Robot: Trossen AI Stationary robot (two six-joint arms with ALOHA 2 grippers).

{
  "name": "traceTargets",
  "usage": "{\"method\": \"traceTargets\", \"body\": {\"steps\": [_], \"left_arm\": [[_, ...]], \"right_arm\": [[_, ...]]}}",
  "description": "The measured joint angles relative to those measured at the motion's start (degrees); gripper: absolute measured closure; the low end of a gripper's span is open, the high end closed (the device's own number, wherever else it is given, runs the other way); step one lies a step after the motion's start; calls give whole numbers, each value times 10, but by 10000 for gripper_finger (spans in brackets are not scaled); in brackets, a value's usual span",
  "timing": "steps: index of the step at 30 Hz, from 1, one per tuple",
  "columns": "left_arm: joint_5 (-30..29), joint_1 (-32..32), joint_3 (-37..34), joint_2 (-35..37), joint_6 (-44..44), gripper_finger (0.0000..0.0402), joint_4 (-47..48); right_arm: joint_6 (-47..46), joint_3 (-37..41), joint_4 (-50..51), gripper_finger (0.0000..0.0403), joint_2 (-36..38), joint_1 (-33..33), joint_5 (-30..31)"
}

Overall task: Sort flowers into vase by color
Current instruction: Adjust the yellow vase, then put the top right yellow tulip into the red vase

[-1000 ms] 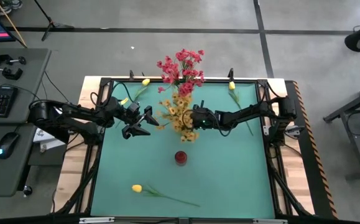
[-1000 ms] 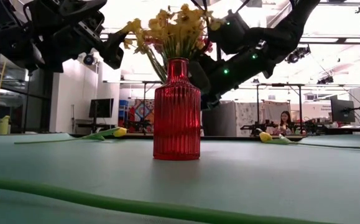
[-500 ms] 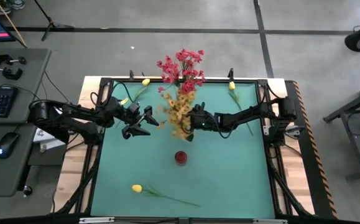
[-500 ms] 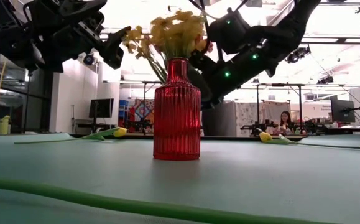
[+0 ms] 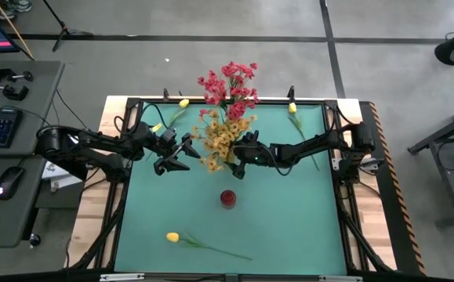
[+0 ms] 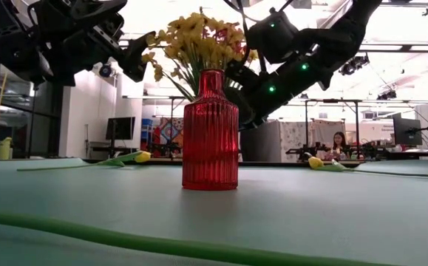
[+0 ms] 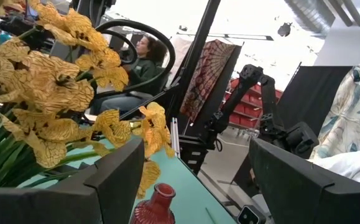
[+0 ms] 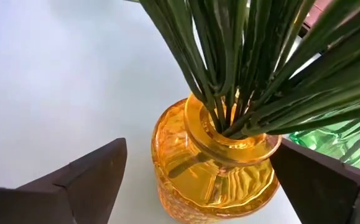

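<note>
Both grippers spread and empty: right gripper (image 5: 237, 159) straddling amber ribbed glass vase (image 8: 214, 163) holding orange-yellow blossom bunch (image 5: 220, 139) above mat centre, left gripper (image 5: 181, 153) at its 9 o'clock; likely seating stems, next fetch yellow tulip (image 5: 172, 236) at 7 o'clock.

orange-yellow bunch (image 5: 220, 138) stands in an amber vase (image 8: 214, 158), pink-red bunch (image 5: 228, 84) behind; yellow tulips (image 5: 172, 236) lie flat.

Amber ribbed glass vase (image 8: 214, 168) at centre, on pale surface; green stems (image 8: 248, 68) packed in its neck, fanning toward 12–2 o'clock. Right gripper (image 8: 214, 180) fingers spread, flanking vase at 8 and 4 o'clock.
</note>
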State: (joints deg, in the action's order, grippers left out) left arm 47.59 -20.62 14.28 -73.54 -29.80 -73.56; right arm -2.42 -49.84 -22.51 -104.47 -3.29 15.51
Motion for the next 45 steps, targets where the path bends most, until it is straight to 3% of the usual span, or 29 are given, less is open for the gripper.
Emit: {"method": "traceTargets", "body": {"steps": [5,20,25,31,35,45], "left_arm": [[0,0,0,0,-2,123,1],[0,0,0,0,-7,123,3],[0,0,0,0,-6,123,3],[0,0,0,0,-6,123,2],[-1,0,0,0,-6,123,2],[-1,0,0,0,-6,123,2]], "right_arm": [[0,0,43,24,23,0,-3],[-81,1,319,25,160,0,-11],[-150,1,433,25,156,0,-11],[-302,1,556,24,141,2,-12],[-326,1,619,24,140,8,-12],[-381,1,645,24,140,12,14]]}}
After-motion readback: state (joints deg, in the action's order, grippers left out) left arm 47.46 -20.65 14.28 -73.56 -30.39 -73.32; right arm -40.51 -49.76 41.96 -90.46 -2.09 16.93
